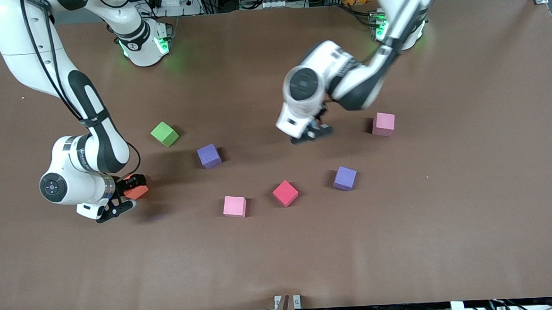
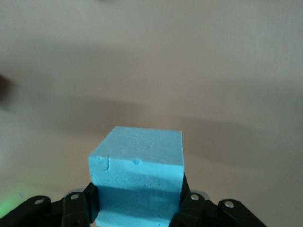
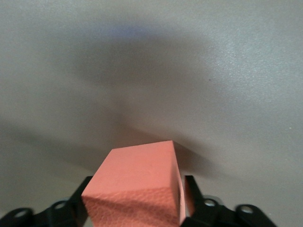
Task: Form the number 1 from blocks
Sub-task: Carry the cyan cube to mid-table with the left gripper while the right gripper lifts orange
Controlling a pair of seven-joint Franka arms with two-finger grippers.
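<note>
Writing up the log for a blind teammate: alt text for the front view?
Both arms reach over the brown table: the right end effector is closing around the orange block at its end, the left end effector hangs mid-table, its cyan block hidden here. Loose on the table lie green, red, two purple and two pink blocks.

In the front view the left gripper (image 1: 311, 133) is smeared by motion, and the cyan block (image 2: 137, 177) it clamps cannot be seen there, hidden under the wrist. The left wrist view cuts that block's lower part off at the edge. The orange block (image 1: 136, 190) is partly hidden, seemingly by the right gripper (image 1: 126, 193), and the right wrist view crops its base.
</note>
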